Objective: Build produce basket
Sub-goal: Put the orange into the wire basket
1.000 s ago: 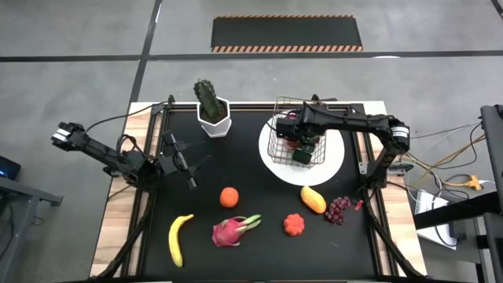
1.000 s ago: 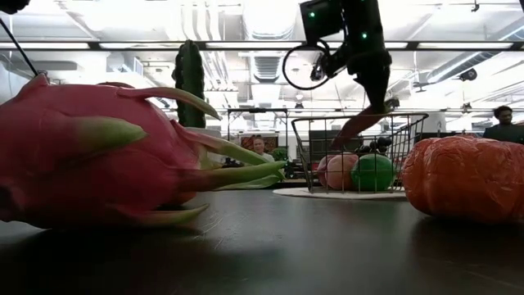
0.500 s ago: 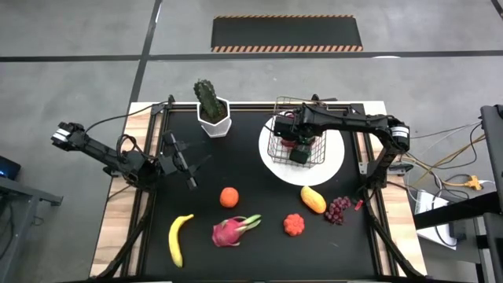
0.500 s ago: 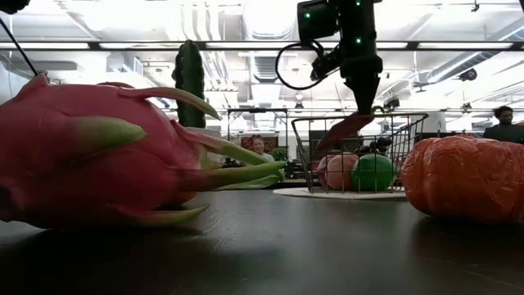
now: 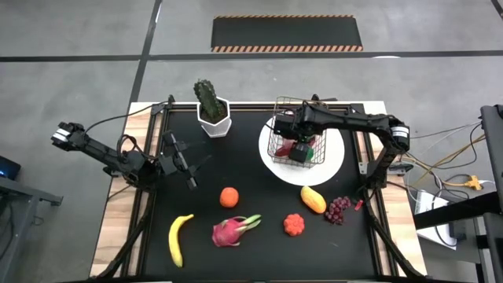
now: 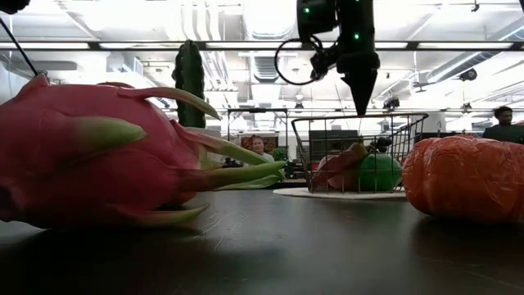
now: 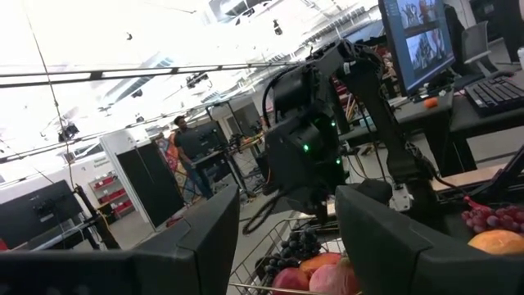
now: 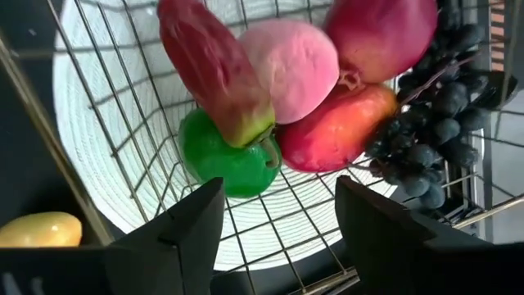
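Observation:
The wire basket (image 5: 297, 135) stands on a round white plate (image 5: 330, 161) at the table's far right. In it lie a green lime (image 8: 229, 160), a pink peach (image 8: 293, 61), two red fruits (image 8: 336, 127), dark grapes (image 8: 434, 106) and a long red-green fruit (image 8: 214, 70). That fruit leans on the lime and the peach. My right gripper (image 8: 278, 192) hangs open and empty straight above the basket, and it also shows in the low view (image 6: 360, 102). My left gripper (image 5: 191, 163) is open and empty at the table's left.
An orange (image 5: 229, 196), a banana (image 5: 178, 238), a dragon fruit (image 5: 232, 230), an orange-red knobbly fruit (image 5: 294, 225), a yellow mango (image 5: 313, 200) and grapes (image 5: 338, 208) lie along the near half. A cactus in a white pot (image 5: 212, 116) stands at the far edge.
My right gripper, pointing down over the basket, has let go of the long red-green fruit. The fruit has dropped into the basket and now leans on the lime and the peach. The gripper has turned more upright and risen a little.

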